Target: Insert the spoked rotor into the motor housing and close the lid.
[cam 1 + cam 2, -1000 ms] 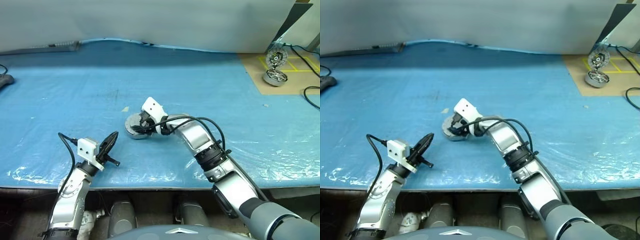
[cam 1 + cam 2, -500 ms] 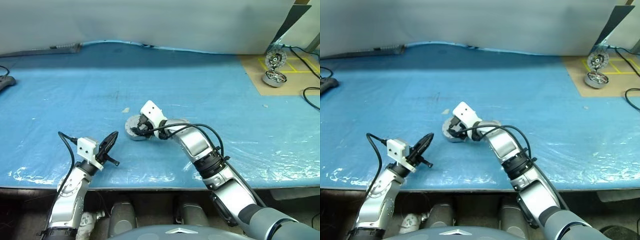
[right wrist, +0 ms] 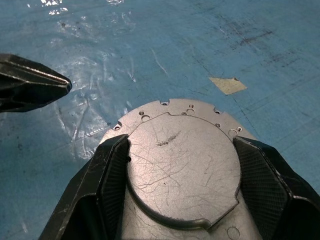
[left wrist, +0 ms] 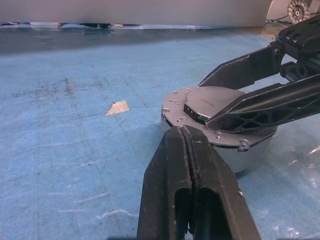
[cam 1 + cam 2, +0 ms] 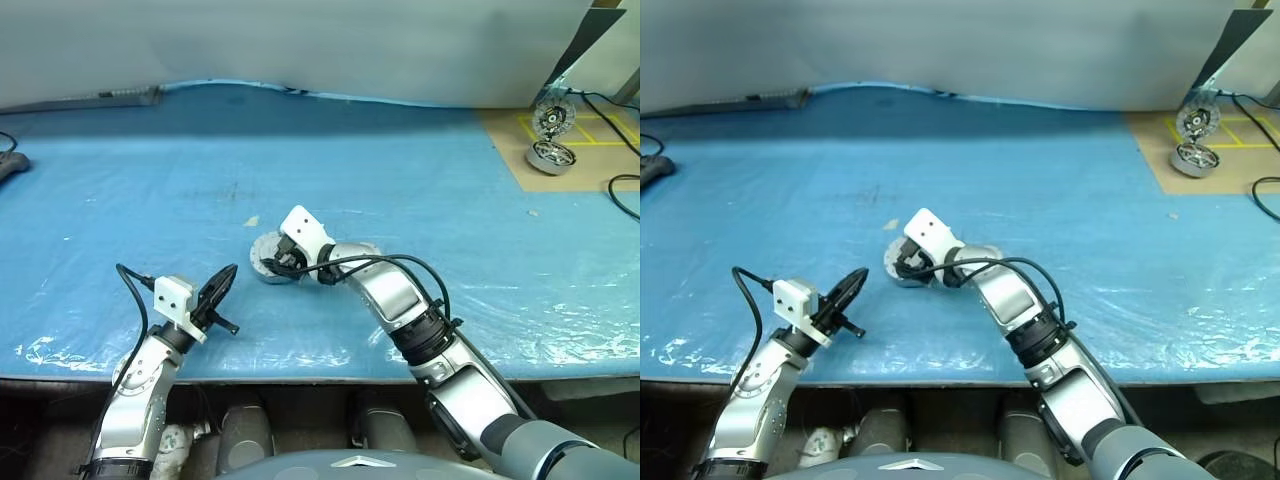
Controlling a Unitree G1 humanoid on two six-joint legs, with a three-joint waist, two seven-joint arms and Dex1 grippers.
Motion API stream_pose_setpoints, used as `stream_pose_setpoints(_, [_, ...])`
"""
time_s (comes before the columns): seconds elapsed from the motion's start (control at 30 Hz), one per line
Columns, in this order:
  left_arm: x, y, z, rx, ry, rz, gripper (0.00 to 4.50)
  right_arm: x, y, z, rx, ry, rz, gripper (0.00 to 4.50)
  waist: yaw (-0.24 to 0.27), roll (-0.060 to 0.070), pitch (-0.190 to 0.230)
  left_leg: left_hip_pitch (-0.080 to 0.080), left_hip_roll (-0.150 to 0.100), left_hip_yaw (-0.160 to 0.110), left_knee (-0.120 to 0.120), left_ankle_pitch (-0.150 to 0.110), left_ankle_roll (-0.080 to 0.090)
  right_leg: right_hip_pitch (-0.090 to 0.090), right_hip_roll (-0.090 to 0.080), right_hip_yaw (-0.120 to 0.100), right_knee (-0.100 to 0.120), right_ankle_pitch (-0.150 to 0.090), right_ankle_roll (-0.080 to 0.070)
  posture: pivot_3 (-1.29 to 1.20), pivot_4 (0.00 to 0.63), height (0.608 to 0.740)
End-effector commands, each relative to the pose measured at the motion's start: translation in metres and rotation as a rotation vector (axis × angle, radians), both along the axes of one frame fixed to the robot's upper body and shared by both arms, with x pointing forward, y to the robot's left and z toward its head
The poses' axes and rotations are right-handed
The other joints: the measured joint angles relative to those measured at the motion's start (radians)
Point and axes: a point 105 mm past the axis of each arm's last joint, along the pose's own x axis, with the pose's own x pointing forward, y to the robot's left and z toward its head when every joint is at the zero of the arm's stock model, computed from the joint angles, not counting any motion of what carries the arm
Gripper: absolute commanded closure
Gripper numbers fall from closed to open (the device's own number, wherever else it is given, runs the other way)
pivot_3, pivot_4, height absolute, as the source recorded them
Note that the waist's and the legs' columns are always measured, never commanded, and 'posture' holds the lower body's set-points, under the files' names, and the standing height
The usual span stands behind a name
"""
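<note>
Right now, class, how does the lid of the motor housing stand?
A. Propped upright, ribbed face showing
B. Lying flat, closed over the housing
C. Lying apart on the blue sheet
B: the lid lies flat over the motor housing, plain grey face up, between the right hand's spread fingers.

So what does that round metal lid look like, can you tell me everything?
The lid is a flat, round, grey metal disc, scratched on top, lying closed on the short round motor housing. Small holes dot the rim around it. It sits level on the blue table cover. The right gripper's black fingers stand at either side of it, one at each edge.
</note>
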Motion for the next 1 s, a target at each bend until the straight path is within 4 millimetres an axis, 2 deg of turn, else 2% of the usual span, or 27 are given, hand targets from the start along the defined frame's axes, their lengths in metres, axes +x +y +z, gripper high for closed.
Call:
stream_pose_setpoints(0.03, [0.001,-0.001,0.012,-0.005,-0.043,-0.011,4.5,-0.002,-0.028,-0.052,-0.148,0.1,-0.059,1.52,0.0,0.001,0.0,0.003,0.0,0.0,0.0,0.0,0.0,0.003,0.0,0.0,0.0,-0.001,0.001,0.0,0.15,0.74])
stream_pose_setpoints(0.13, [0.001,-0.002,0.013,-0.006,-0.049,-0.016,4.5,-0.007,-0.018,-0.041,-0.042,0.172,-0.039,1.52,0.001,0.001,0.0,0.008,0.0,0.0,0.0,-0.002,0.004,0.007,0.0,0.001,0.0,-0.005,0.008,0.0,0.15,0.74])
stream_pose_setpoints(0.3, [0.003,-0.004,0.012,-0.005,-0.047,-0.023,4.5,-0.002,-0.032,-0.057,-0.165,0.159,-0.067,1.52,0.0,0.001,-0.001,0.008,-0.001,0.0,-0.003,-0.002,0.004,0.007,0.0,0.001,-0.002,-0.005,0.008,0.0,0.15,0.74])
stream_pose_setpoints(0.37, [0.004,-0.004,0.012,-0.006,-0.047,-0.024,4.5,-0.007,-0.03,-0.056,-0.113,0.225,-0.056,1.52,0.0,0.001,-0.001,0.008,-0.001,0.0,-0.004,-0.002,0.004,0.007,0.0,0.001,-0.002,-0.005,0.008,0.0,0.15,0.74])
stream_pose_setpoints(0.47, [0.005,-0.004,0.012,-0.005,-0.049,-0.027,4.5,0.001,-0.041,-0.061,-0.238,0.122,-0.06,1.52,0.0,0.002,-0.001,0.008,-0.002,0.0,-0.004,-0.002,0.004,0.007,-0.001,0.001,-0.002,-0.005,0.007,0.0,0.15,0.74])
stream_pose_setpoints(0.5, [0.005,-0.004,0.012,-0.006,-0.049,-0.027,4.5,0.003,-0.041,-0.06,-0.227,0.131,-0.08,1.52,0.001,0.002,-0.001,0.008,-0.002,0.0,-0.004,-0.002,0.004,0.007,-0.001,0.001,-0.002,-0.005,0.007,0.0,0.15,0.74])
stream_pose_setpoints(0.6, [0.006,-0.005,0.012,-0.007,-0.049,-0.029,4.5,0.004,-0.034,-0.054,-0.132,0.224,-0.132,1.52,0.0,0.002,-0.002,0.009,-0.003,0.0,-0.004,-0.002,0.004,0.008,-0.001,0.001,-0.002,-0.006,0.009,0.0,0.15,0.74])
stream_pose_setpoints(0.73, [0.006,-0.007,0.012,-0.007,-0.049,-0.031,4.5,-0.006,-0.022,-0.05,-0.062,0.318,-0.126,1.52,0.0,0.002,-0.002,0.01,-0.003,-0.001,-0.005,-0.002,0.004,0.008,-0.001,0.001,-0.001,-0.006,0.009,0.0,0.15,0.74])
stream_pose_setpoints(0.87, [0.007,-0.008,0.011,-0.007,-0.048,-0.035,4.5,-0.005,-0.025,-0.053,-0.198,0.064,-0.003,1.52,0.0,0.002,-0.003,0.009,-0.003,-0.001,-0.005,-0.002,0.004,0.008,-0.001,0.001,-0.002,-0.006,0.009,0.0,0.15,0.74])
stream_pose_setpoints(1.0, [0.007,-0.009,0.011,-0.005,-0.049,-0.039,4.5,0.003,-0.036,-0.056,-0.248,-0.013,-0.004,1.52,0.0,0.002,-0.003,0.009,-0.003,0.0,-0.008,-0.001,0.002,0.007,-0.001,0.001,-0.003,-0.006,0.009,0.0,0.15,0.74])
